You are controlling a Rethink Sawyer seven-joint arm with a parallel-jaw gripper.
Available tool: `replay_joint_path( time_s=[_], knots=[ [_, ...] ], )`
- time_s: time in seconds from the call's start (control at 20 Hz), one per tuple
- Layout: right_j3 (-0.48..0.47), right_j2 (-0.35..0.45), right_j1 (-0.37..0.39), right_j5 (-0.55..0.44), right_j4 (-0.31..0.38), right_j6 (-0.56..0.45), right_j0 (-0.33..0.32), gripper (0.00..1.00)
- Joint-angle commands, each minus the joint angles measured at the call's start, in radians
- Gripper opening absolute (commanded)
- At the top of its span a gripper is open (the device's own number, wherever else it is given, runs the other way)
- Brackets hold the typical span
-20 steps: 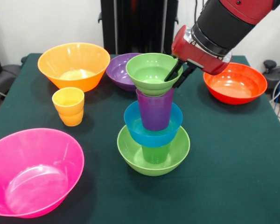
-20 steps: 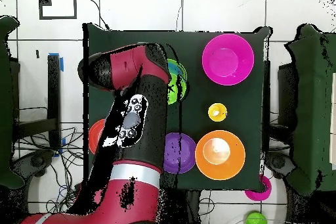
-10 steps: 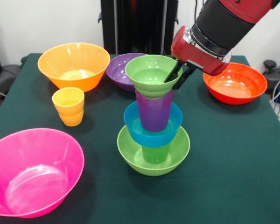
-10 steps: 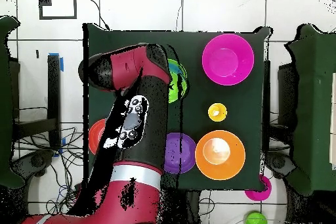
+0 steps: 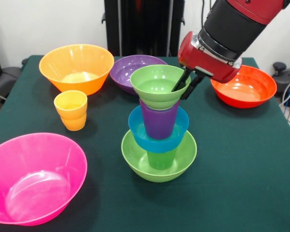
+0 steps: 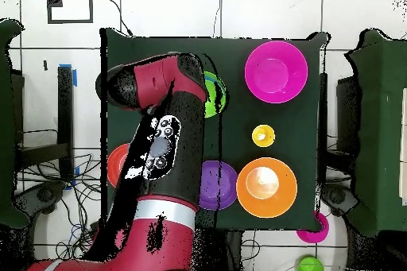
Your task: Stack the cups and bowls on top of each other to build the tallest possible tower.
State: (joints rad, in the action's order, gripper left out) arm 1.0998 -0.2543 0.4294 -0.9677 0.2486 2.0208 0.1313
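Tower [image 5: 159,126]: mid-table; lime bowl [image 5: 159,162], green cup [image 5: 161,158], blue bowl [image 5: 158,136], purple cup [image 5: 159,121], small green bowl [image 5: 159,86] on top.
Gripper [image 5: 185,83]: pinching the top bowl's rim, one finger inside, one outside.
Hidden: overhead, the arm [image 6: 159,152] covers most of the tower.
Writing: none readable.
Around: yellow cup [image 5: 71,109], pink bowl [image 5: 34,178].

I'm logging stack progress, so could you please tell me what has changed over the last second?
The claw, gripping the small green bowl by its rim, lowered it deeper onto the purple cup. The rest of the tower, yellow cup and other bowls stayed put.
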Motion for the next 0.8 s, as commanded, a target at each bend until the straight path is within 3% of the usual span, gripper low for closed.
replay_joint_path(
  time_s=[0.05,0.6,0.65,0.8],
  knots=[
    [0.076,0.100,-0.023,0.048,0.049,-0.073,-0.012,0.00],
    [0.085,0.088,-0.036,0.029,0.058,-0.072,-0.011,0.00],
    [0.083,0.088,-0.037,0.034,0.060,-0.073,-0.011,1.00],
    [0.080,0.087,-0.037,0.032,0.065,-0.082,-0.011,1.00]
  ],
)
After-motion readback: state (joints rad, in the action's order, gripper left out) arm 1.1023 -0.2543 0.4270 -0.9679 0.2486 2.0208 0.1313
